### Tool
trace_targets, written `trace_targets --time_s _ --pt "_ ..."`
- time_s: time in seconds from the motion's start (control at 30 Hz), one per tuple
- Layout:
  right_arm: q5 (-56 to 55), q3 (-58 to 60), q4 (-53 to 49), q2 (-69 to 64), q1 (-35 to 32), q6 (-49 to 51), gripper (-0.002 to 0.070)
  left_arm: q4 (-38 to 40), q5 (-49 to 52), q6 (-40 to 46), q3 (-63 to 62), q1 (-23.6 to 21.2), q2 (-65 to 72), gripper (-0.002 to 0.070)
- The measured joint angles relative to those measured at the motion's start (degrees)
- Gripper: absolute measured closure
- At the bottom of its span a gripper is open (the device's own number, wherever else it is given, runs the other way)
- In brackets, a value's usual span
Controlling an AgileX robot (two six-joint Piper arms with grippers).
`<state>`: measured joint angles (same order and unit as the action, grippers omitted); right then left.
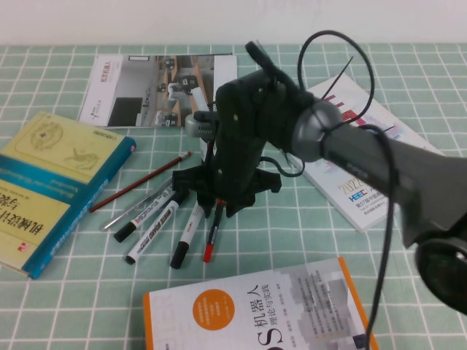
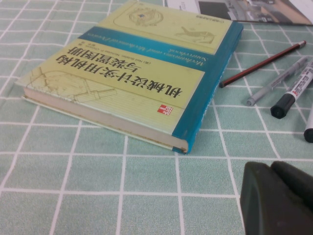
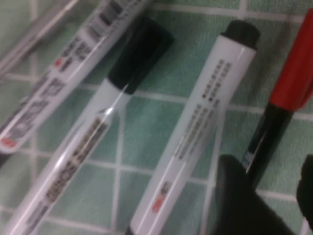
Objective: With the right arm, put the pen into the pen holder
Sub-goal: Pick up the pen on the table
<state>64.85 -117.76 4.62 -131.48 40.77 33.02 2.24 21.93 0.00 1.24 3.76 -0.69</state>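
The pen (image 1: 210,239) lies on the green checked cloth, its red end toward me and its upper part hidden under my right gripper (image 1: 213,208). In the right wrist view its red cap (image 3: 293,73) and black barrel (image 3: 264,142) run between my right gripper's (image 3: 271,181) open fingers (image 3: 234,196), which straddle the barrel low over the cloth. The pen holder shows partly behind my right gripper in the high view. My left gripper (image 2: 281,198) shows only in the left wrist view, shut and empty, above the cloth near the yellow book.
White black-capped markers (image 1: 157,222) (image 1: 187,235), a grey pen (image 1: 135,208) and a red-brown pencil (image 1: 139,182) lie left of the pen. A yellow-teal book (image 1: 51,182) lies at left, a brochure (image 1: 146,87) at back, a white booklet (image 1: 365,182) at right, an orange-white book (image 1: 255,313) in front.
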Motion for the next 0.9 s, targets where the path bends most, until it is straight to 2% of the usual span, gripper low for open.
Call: trace_targets --time_s 0.37,0.47,0.57,0.6,0.9 --pt "1.6 -2.3 -0.8 -3.5 0.0 1.7 0.0427 0.0 0.0 0.0 0.0 0.0 0.0 0.0681" --pt "2.3 -2.5 -0.9 -3.5 0.0 1.7 0.0474 0.0 0.0 0.0 0.0 0.0 0.0 0.0681" --pt "3.3 -2.5 -1.8 -3.6 0.0 1.7 0.0593 0.0 0.0 0.0 0.0 0.0 0.0 0.0681" --pt "3.5 -2.5 -1.9 -3.6 0.0 1.7 0.0612 0.0 0.0 0.0 0.0 0.0 0.0 0.0681" --pt "4.6 -2.6 -3.6 -3.1 -0.1 -1.1 0.0612 0.0 0.0 0.0 0.0 0.0 0.0 0.0681"
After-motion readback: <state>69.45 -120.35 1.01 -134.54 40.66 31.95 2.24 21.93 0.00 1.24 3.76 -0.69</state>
